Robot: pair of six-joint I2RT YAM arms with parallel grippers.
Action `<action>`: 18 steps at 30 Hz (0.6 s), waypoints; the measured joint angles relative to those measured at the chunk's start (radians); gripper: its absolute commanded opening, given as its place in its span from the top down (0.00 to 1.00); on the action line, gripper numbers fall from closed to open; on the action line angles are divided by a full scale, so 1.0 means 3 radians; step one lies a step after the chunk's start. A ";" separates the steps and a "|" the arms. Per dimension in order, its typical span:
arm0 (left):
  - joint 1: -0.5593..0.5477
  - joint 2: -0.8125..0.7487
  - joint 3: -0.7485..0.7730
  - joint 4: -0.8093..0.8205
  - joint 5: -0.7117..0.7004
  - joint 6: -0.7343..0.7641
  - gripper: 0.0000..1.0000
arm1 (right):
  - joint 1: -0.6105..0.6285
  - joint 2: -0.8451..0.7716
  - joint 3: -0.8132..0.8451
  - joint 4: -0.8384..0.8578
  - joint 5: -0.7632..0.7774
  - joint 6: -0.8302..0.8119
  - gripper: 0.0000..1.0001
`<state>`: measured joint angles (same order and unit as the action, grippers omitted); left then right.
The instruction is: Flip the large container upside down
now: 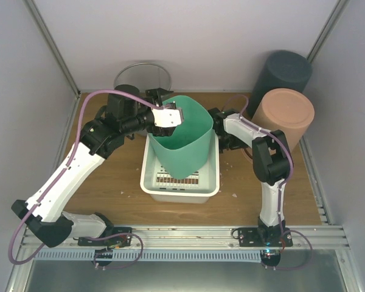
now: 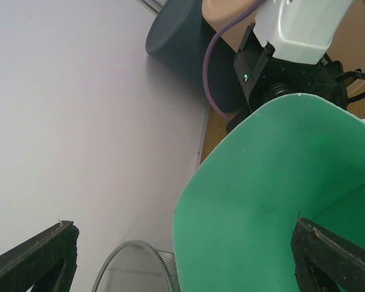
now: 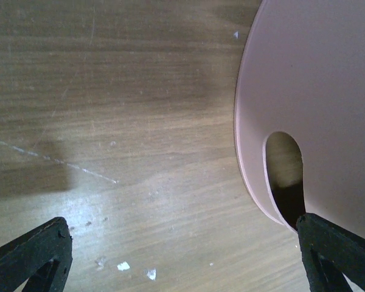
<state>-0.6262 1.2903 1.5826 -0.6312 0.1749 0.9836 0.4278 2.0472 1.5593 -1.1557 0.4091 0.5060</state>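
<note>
The large green container [image 1: 185,137] stands mouth up, tilted, with its base in a white basket [image 1: 151,179] at mid-table. My left gripper [image 1: 170,115] is at the container's left rim. In the left wrist view [image 2: 182,249] its jaws are wide open, with the green wall [image 2: 274,194] reaching in from the right finger's side and well clear of the left finger. My right gripper [image 1: 218,125] is low by the basket's right side. In the right wrist view [image 3: 182,249] it is open and empty over the wood, next to the tan cylinder's wall [image 3: 316,79] with a handle slot.
A wire mesh bin [image 1: 143,76] stands at the back left, right behind my left arm. A dark grey cylinder [image 1: 283,73] and a tan cylinder [image 1: 284,115] stand at the back right, close to my right arm. Enclosure walls close in both sides.
</note>
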 measured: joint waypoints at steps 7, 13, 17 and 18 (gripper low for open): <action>0.0000 -0.0023 -0.0001 0.0000 0.0000 0.0001 0.05 | -0.0151 -0.0033 -0.0128 0.0289 -0.0076 -0.0008 0.00; 0.0000 -0.0018 0.0060 -0.0032 0.0008 0.0005 0.02 | -0.0412 -0.0018 -0.0285 0.0319 -0.0100 -0.0155 0.00; 0.0000 0.0000 0.0252 -0.0107 0.0057 0.0003 0.01 | -0.0552 -0.0017 -0.0276 0.0337 -0.0086 -0.0295 0.00; 0.0000 0.0000 0.0292 -0.0136 0.0067 0.0004 0.01 | -0.0576 -0.0017 -0.0276 0.0338 -0.0084 -0.0326 0.00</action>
<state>-0.6262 1.2903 1.6703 -0.6720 0.1951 0.9848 0.2550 2.0422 1.4765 -1.0542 0.3840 0.4084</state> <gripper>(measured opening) 0.988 0.995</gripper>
